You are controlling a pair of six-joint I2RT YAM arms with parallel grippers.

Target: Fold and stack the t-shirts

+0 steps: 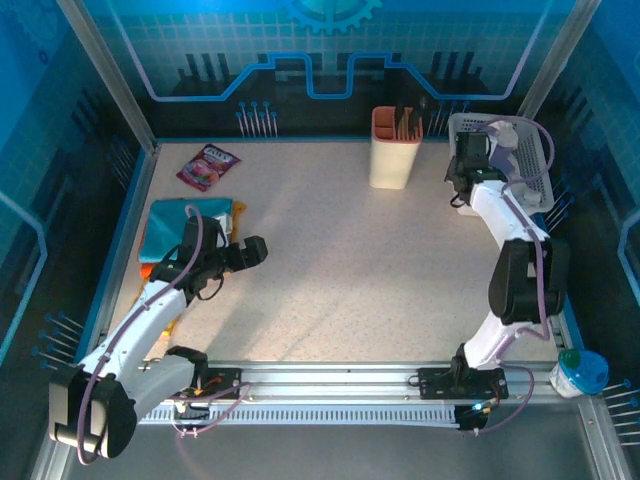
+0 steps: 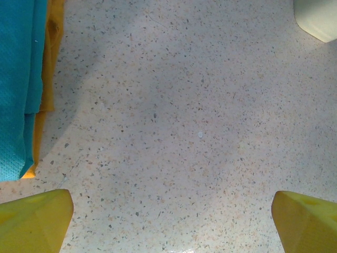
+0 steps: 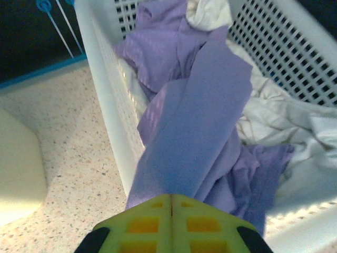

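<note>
The lavender t-shirt (image 3: 195,105) lies mostly inside the white basket (image 3: 102,79), which stands in the far right corner of the table (image 1: 350,270). One fold of it rises out of the heap and crosses the basket's wall straight into the right gripper (image 3: 171,199). That gripper's yellow-green fingers are pressed together on the cloth (no gap shows between them). The rest of the shirt is bunched against white cloth (image 3: 284,116) in the basket. In the top view the right gripper (image 1: 468,172) sits over the basket's wall, on the side toward the table's middle.

The other t-shirts form a folded pile at the table's left edge. The teal t-shirt (image 1: 185,232) is on top, with a yellow t-shirt (image 1: 237,210) and an orange t-shirt (image 1: 148,271) showing at the pile's edges beneath it.

The left gripper (image 1: 250,250) hangs just beside this pile, toward the table's middle. In the left wrist view the left gripper (image 2: 174,221) has its jaws spread wide over bare speckled surface, with nothing between them. The teal t-shirt (image 2: 16,79) is near one finger but apart from it.

A cream holder (image 1: 395,150) stands near the far edge beside the basket, and a snack packet (image 1: 207,166) lies near the far left corner.
</note>
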